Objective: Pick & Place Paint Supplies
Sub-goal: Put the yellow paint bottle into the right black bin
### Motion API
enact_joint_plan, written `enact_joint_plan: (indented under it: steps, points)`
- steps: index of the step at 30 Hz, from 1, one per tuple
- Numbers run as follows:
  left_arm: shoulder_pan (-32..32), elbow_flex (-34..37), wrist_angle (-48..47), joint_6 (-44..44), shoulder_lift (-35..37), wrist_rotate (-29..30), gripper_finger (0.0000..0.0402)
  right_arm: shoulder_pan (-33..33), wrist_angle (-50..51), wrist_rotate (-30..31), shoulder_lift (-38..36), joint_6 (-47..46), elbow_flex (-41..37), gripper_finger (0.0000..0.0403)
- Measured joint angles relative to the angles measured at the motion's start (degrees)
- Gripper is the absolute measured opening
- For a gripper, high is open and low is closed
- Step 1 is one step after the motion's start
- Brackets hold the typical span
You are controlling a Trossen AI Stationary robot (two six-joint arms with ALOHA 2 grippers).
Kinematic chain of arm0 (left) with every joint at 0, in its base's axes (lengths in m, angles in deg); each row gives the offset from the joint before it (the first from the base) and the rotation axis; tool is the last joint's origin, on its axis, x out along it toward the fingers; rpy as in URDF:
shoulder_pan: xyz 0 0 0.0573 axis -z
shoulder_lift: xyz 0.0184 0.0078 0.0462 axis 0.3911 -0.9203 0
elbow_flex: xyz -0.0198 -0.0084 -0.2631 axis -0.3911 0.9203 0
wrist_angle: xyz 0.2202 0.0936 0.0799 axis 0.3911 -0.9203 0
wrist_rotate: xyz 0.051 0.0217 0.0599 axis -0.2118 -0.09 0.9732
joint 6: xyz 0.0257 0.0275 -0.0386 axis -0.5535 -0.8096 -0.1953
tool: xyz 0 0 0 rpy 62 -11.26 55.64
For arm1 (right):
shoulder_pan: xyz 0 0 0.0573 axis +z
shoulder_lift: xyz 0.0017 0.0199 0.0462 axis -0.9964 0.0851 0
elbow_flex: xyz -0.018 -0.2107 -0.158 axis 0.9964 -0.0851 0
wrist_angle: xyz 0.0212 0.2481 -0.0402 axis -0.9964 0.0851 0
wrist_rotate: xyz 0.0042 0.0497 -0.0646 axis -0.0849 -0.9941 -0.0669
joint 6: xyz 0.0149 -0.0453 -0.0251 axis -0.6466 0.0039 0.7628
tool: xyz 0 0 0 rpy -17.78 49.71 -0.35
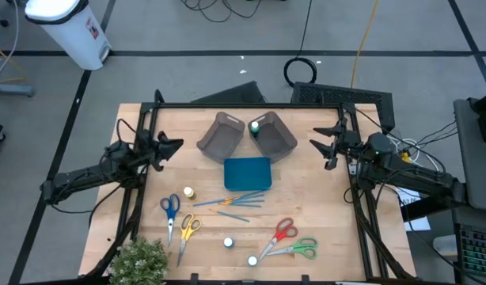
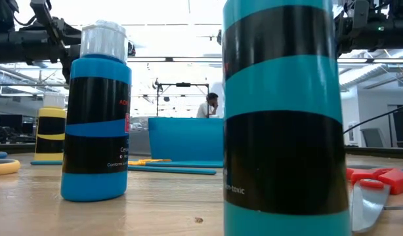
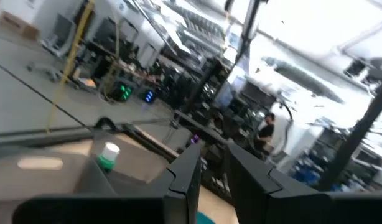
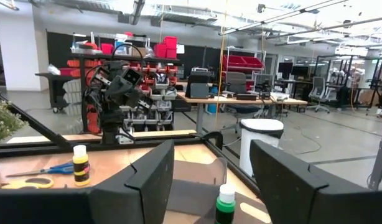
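Bright, even overhead light; blown-out ceiling glare in low view; blurred, tilted left wrist view.

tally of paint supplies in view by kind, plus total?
Paint bottles: 4 — green in the right bin, yellow, two more near the front edge.
Scissors: 4 — blue, yellow, red, green.
Brushes: a loose cluster in front of the teal tray; exact count unclear.
Total: 8 plus the brushes.

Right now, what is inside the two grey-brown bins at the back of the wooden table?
The right grey-brown bin holds one small green bottle with a white cap at its left end. The left grey-brown bin shows nothing inside; its near wall hides some of the floor.
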Motion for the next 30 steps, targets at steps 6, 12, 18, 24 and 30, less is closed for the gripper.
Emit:
enact_joint_plan:
  steps: [6,12,18,24,30]
  points:
    - [-0.01,0.0,1.49,2.17,-0.3,0.16,0.0081,0.0,-2.64,0.13,1.15,4.9,0.0,0.0201]
    - [1.1,0.0,0.8,-3.06,-1.33,-3.4,0.0081,-0.02,-6.28,0.16,2.91,8.62,0.0,0.0201]
    - [3.06,0.0,1.93,2.05,-4.81,2.0,0.0081,-0.02,-10.29,0.16,5.9,8.64,0.0,0.0201]
    - [8.62,-1.15,10.71,-3.67,-11.69,-0.09,0.0096,-0.02,-13.43,0.16,8.97,8.56,0.0,0.0201]
    - [14.59,-17.09,-9.66,-17.34,-19.19,-0.42,0.0178,-0.02,-13.86,0.16,11.05,7.55,0.0,0.0201]
